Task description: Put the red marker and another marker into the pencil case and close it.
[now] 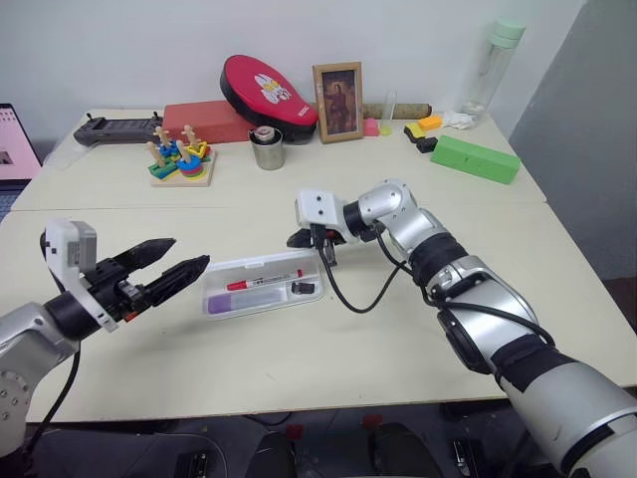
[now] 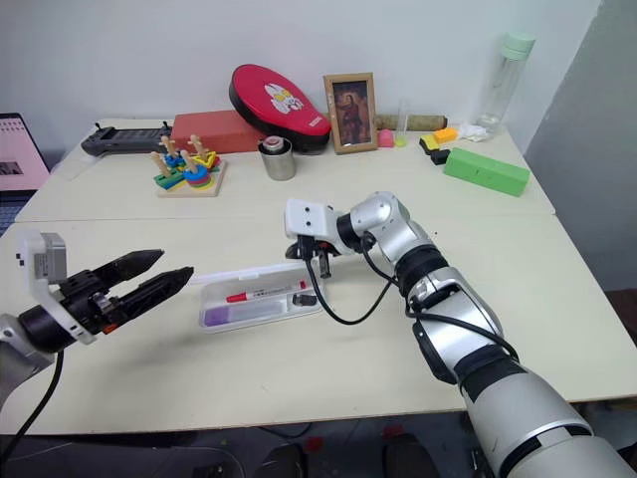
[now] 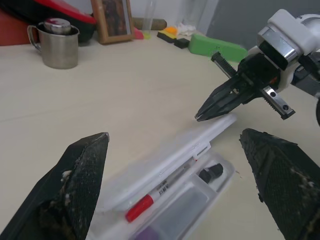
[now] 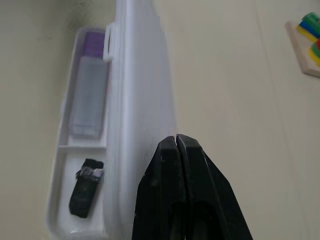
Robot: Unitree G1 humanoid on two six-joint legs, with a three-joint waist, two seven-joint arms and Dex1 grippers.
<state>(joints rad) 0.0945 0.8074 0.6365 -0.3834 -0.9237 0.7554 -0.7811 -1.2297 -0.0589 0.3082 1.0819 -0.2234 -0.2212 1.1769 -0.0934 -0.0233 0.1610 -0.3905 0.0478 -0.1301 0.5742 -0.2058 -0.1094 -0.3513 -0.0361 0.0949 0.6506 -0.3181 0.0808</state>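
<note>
The pencil case (image 1: 213, 308) lies open in the middle of the table, its lid (image 1: 261, 263) partly raised along the far side. The red marker (image 1: 264, 280) and the purple-capped marker (image 1: 256, 296) lie inside it, beside a small black object (image 1: 304, 288). My right gripper (image 1: 301, 239) is shut, and its tip is at the lid's far edge (image 3: 220, 125). In the right wrist view the lid (image 4: 140, 100) hides the red marker, while the purple-capped marker (image 4: 90, 95) shows in the tray. To the left of the case my left gripper (image 1: 191, 252) is open and holds nothing.
Along the back of the table stand a steel cup (image 1: 267, 149), a stacking toy (image 1: 181, 161), a red box (image 1: 204, 121), a picture frame (image 1: 337, 102), a green block (image 1: 475, 157) and a bottle (image 1: 490, 70). A laptop (image 1: 15, 144) sits at the far left.
</note>
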